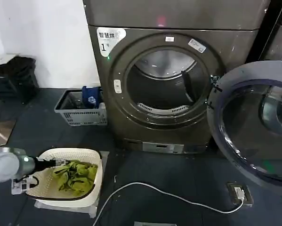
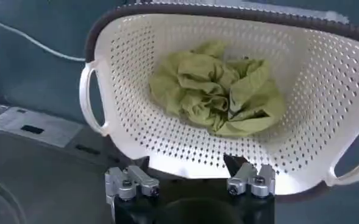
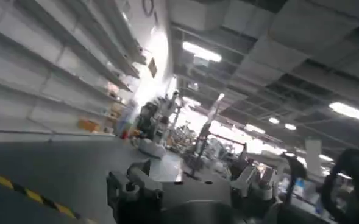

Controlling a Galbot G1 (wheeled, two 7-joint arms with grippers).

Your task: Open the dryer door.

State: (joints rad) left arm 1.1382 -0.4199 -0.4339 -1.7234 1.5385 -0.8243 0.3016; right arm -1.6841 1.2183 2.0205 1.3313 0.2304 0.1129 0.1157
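Chrome-ringed dryer door [image 1: 253, 125] swung open; left gripper [image 2: 190, 181] at basket [image 2: 136, 67]

White label [image 1: 110, 38], upper left corner of the bronze-grey dryer [image 1: 131, 117] front: one line of Chinese characters above a large "1" with a small mark beside it. Small white stickers [image 1: 197, 45] above the drum opening: print too small to read. No other legible text.

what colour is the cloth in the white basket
Yellow-green cloth, clearest in the left wrist view.
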